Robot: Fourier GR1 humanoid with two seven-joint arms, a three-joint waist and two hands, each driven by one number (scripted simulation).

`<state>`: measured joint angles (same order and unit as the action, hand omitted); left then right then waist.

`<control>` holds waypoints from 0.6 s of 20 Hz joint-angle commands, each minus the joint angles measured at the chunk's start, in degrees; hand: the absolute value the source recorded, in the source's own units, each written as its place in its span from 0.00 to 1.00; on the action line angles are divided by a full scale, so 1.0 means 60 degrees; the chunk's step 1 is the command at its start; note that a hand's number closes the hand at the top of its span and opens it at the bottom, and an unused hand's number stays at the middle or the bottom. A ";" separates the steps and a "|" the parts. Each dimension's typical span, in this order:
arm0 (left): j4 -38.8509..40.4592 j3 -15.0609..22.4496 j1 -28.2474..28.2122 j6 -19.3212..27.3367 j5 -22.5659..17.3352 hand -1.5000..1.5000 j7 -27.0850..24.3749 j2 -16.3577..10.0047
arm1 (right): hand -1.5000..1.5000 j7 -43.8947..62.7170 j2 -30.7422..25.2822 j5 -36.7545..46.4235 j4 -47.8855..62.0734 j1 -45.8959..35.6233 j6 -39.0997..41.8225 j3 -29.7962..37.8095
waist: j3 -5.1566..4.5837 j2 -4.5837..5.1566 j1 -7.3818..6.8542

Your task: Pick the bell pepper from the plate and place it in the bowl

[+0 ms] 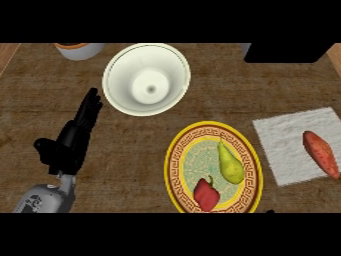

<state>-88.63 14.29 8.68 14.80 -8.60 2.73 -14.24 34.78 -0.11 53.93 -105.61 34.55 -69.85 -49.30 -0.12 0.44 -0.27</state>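
The bell pepper (206,195) lies on the plate (171,167) near its lower rim, beside a pear (230,164). The bowl (121,75) stands up-left of the plate, rims just apart. Left of the plate, over bare counter (129,160), the left hand (66,145) holds nothing, its fingers straight. A cloth (291,135) lies just right of the plate.

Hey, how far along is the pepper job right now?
Nothing done: the pepper lies on the plate beside a pear. In hand: nothing; the left robot hand is open, left of the plate. Left: grasp it, move it into the bowl.
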 commanded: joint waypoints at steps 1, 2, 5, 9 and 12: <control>-0.0252 -0.0679 0.0685 -0.0260 -0.0253 0.50 0.0953 -0.0445 | 0.00 0.1054 0.0017 0.1042 -0.0079 -0.0436 -0.0493 -0.0539 | 0.0009 -0.0046 0.0078; 0.0616 -0.0289 0.0408 0.0087 0.0142 0.50 -0.0001 0.0249 | 0.00 0.1382 0.0017 0.1349 0.0046 -0.0758 -0.0858 -0.0713 | 0.0003 -0.0025 0.0122; -0.0092 -0.0162 -0.0195 -0.0138 0.0220 0.50 0.0043 0.0093 | 0.00 0.2280 0.0016 0.1498 0.0530 -0.1611 -0.1166 -0.0580 | 0.0011 -0.0051 0.0050; -0.0200 -0.0286 0.0184 -0.0128 0.0257 0.50 0.0605 0.0176 | 0.00 0.2501 0.0016 0.1726 0.0805 -0.1692 -0.1883 -0.0982 | 0.0017 -0.0068 0.0091; -0.0063 -0.0605 -0.0093 -0.0375 0.0153 0.50 0.0154 0.0107 | 0.00 0.2721 0.0016 0.1537 0.0917 -0.1778 -0.1965 -0.1043 | 0.0017 -0.0075 0.0078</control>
<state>-88.48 12.11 9.12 13.50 -7.47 4.15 -13.25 47.95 -0.18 61.96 -101.86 23.77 -73.69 -52.66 -0.04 0.09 0.16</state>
